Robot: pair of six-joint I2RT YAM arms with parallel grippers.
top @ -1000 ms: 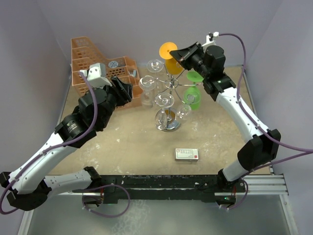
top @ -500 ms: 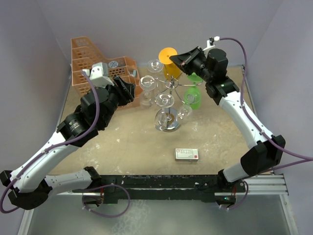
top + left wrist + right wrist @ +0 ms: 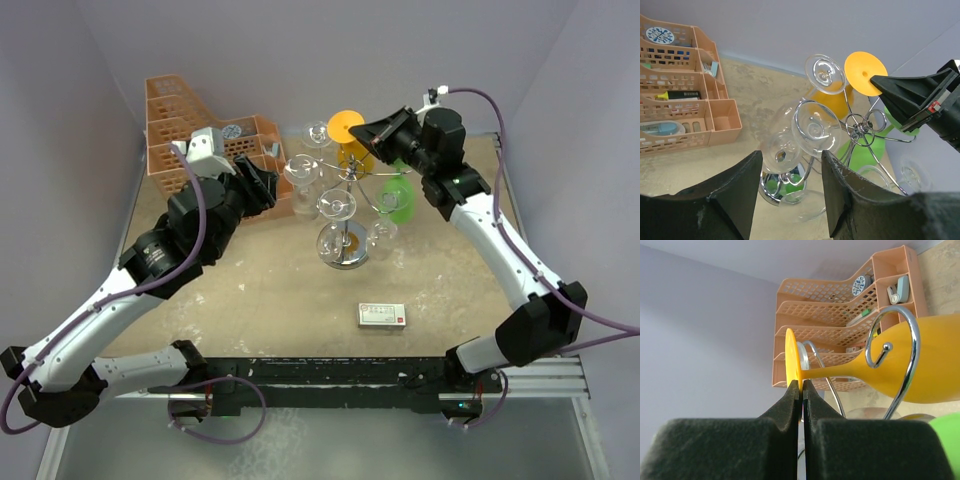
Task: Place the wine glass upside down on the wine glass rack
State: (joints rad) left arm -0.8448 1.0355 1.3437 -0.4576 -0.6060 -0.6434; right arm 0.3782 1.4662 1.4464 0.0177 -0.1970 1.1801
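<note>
Orange wine glass, foot uppermost, sits at a curled arm of the chrome rack, its foot nipped tight in the right pincer for hanging; left pincer gapes empty nearby.

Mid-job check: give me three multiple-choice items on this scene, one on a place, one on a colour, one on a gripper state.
1. The small white cardboard box lies: A) on the tan table, nearer the arm bases than the shiny chrome wire rack; B) hung on the rack; C) against the back wall.
2. The right gripper pinches a wine glass coloured: A) green; B) clear; C) orange.
3. The left gripper is: A) shut on the rack's post; B) open, gripping nothing; C) shut on a glass.
Answers: A, the box sits on bare table before the rack; C, the fingertips clamp the orange wine glass by its foot; B, its jaws stand apart.
</note>
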